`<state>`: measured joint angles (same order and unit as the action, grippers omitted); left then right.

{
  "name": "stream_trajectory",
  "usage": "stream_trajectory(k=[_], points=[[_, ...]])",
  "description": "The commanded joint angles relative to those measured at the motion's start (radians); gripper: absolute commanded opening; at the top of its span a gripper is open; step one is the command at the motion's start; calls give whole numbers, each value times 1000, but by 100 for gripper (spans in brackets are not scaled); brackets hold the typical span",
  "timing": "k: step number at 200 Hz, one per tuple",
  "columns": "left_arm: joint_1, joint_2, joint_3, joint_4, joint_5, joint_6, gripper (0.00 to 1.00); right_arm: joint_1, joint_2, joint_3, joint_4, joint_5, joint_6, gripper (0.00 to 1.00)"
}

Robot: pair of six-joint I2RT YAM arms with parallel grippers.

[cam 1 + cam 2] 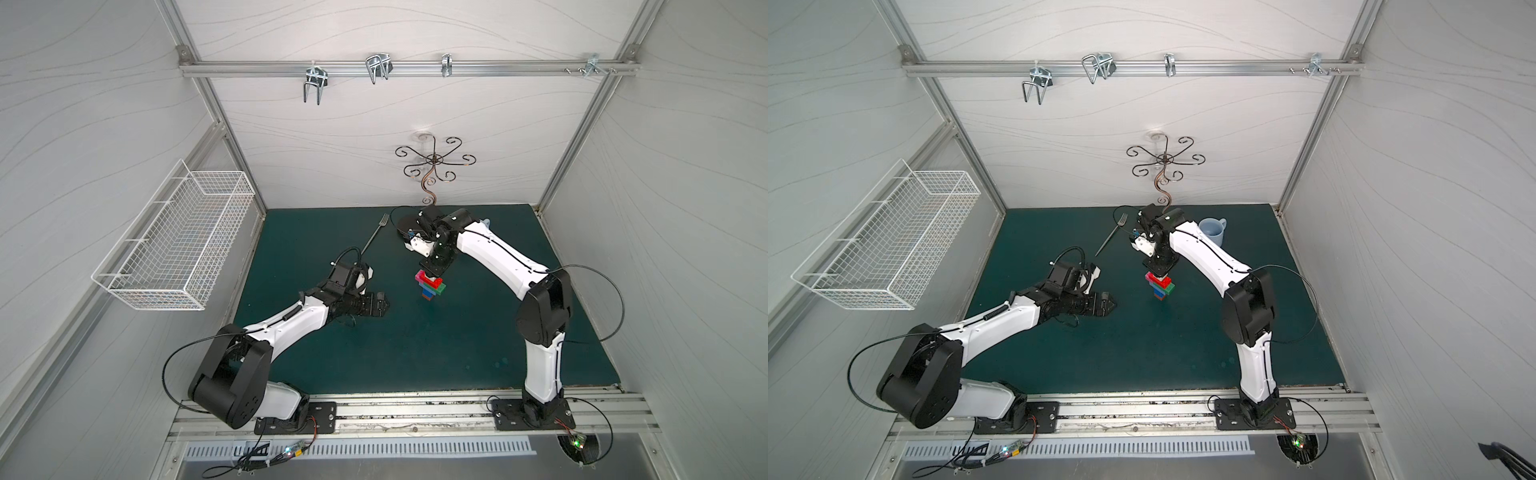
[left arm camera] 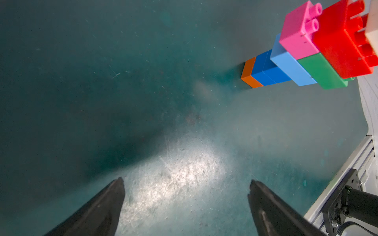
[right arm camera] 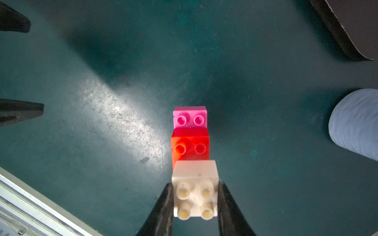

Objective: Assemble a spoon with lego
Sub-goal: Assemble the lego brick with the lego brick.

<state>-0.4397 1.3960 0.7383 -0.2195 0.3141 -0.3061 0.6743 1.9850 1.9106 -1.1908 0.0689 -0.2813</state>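
Top views: the spoon (image 1: 432, 286) stands upright near the middle of the mat (image 1: 415, 365), orange end down. The R gripper (image 1: 432, 272) reaches down onto its top end (the grip itself is hidden here). The L gripper (image 1: 384, 309) sits near the spoon on the side toward the mat's left edge, not touching it. A fork (image 1: 373, 236) lies toward the back edge, and a mug (image 1: 1212, 230) stands by that edge behind the R arm.

L wrist: 2 fingers (image 2: 98, 208) spread wide over bare mat, nothing between them. The spoon runs orange, 2 blue, light blue, green, then pink & red.

R wrist: jaws clamped on 2 sides of the cream brick (image 3: 194, 171). The red brick (image 3: 190, 147) and pink brick (image 3: 190, 117) show below it.
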Motion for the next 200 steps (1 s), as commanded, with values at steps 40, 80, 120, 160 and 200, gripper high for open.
stream_trajectory(k=[40,80,120,160,200], points=[[-4,8,44,19,-7,13,100,-15,9,-17,-16,-8,3,16],[-4,9,45,19,-6,12,100,-15,0,-13,-13,-14,2,16],[-3,9,42,20,-7,11,100,-15,-9,-19,-9,-18,3,16],[-3,8,42,18,-7,11,100,-17,-18,-19,-9,-19,4,16],[-4,11,46,17,-6,13,100,-17,-29,-15,-3,-18,6,17]])
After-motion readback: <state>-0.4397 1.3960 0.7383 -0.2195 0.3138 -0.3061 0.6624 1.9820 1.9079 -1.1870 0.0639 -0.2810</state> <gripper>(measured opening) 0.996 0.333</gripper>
